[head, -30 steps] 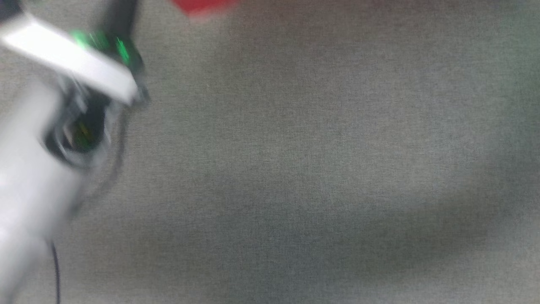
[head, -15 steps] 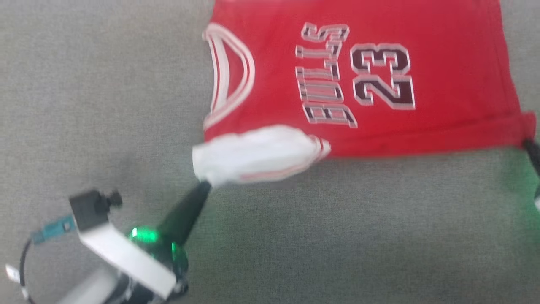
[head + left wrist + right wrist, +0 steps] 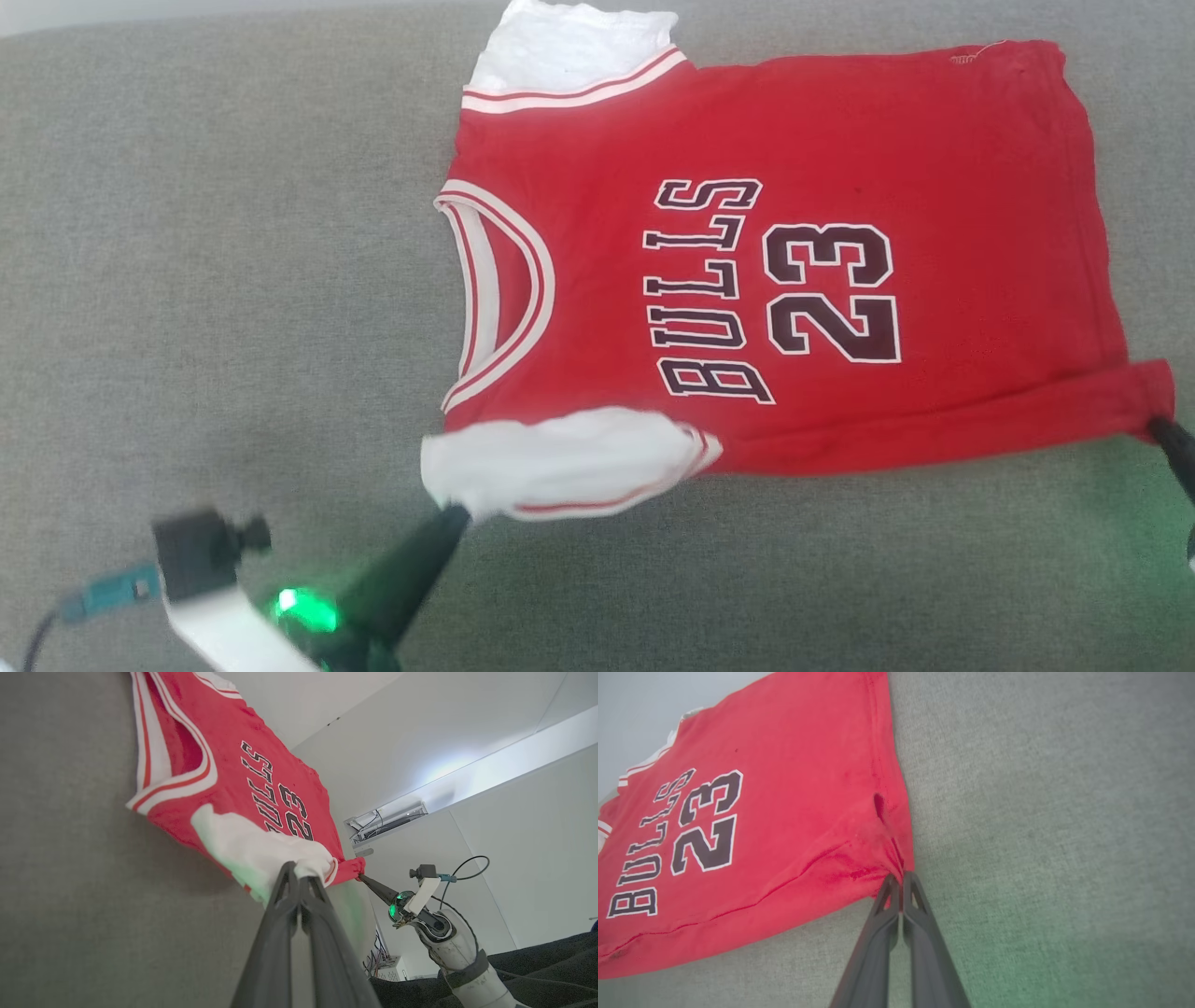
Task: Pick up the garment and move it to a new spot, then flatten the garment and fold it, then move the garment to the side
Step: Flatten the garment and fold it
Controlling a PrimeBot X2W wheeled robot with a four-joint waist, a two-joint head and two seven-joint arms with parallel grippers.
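We see the bright red soft cloth jersey [image 3: 597, 308], with white sleeves and red-and-white striped trim, spread face up on the grey fabric-covered counter [image 3: 187, 280]. It reads "BULLS" and "23" in dark, white-edged characters. Our left fingers [image 3: 278, 933] are pressed together on its near white sleeve. Our right fingers [image 3: 880, 933] pinch the near red hem corner.

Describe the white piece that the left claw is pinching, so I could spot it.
On the grey cloth surface a red garment printed BULLS 23 is spread. Its near white sleeve is crumpled and pinched at its corner by the left gripper; the far sleeve lies flat and free.
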